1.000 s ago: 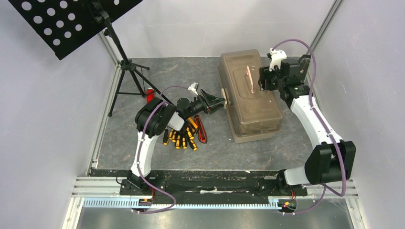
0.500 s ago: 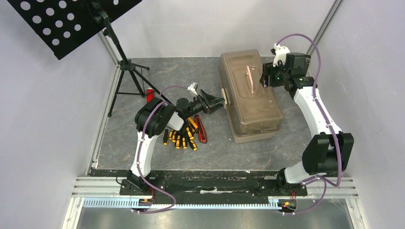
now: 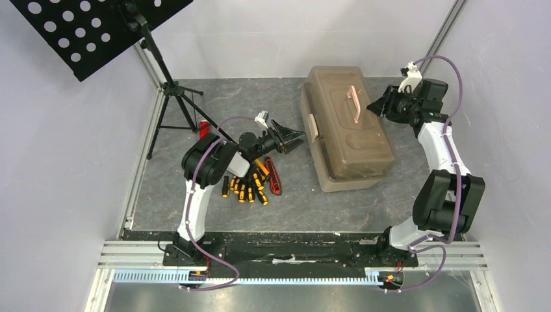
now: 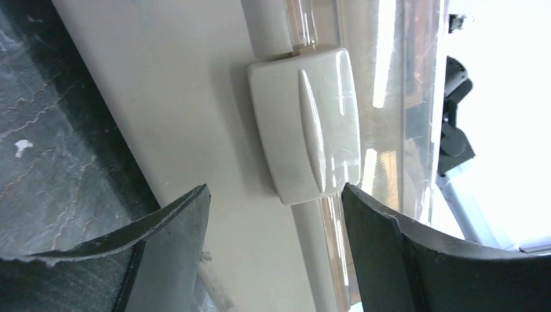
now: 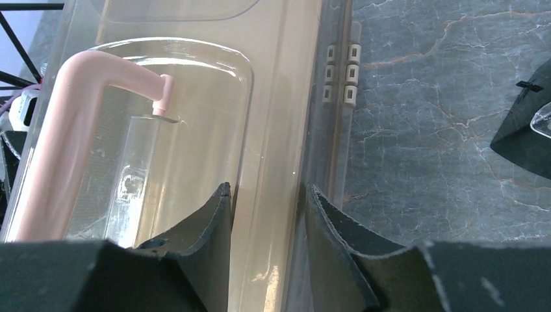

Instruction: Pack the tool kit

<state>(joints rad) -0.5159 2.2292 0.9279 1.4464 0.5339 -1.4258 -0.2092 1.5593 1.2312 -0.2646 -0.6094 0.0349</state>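
Note:
The tan-brown toolbox (image 3: 347, 130) lies shut on the mat, its pale handle (image 3: 354, 103) on top. My left gripper (image 3: 295, 138) is open, level with the box's left side. In the left wrist view its jaws (image 4: 273, 192) frame the pale latch (image 4: 305, 127) without touching it. My right gripper (image 3: 377, 107) is at the box's right rim. In the right wrist view its jaws (image 5: 265, 192) close on the ridge of the lid's edge, beside the handle (image 5: 71, 130) and below the hinges (image 5: 341, 75). Yellow-and-black screwdrivers (image 3: 245, 188) and a red utility knife (image 3: 274, 177) lie under my left arm.
A black tripod music stand (image 3: 170, 91) stands at the back left. A plain red bar piece (image 3: 204, 129) lies by its legs. Walls close in the left, back and right sides. A strip of mat (image 5: 448, 97) separates the box from the right wall.
My right gripper has moved right, from over the lid to its right rim. The toolbox has shifted right with it. My left arm has not moved.

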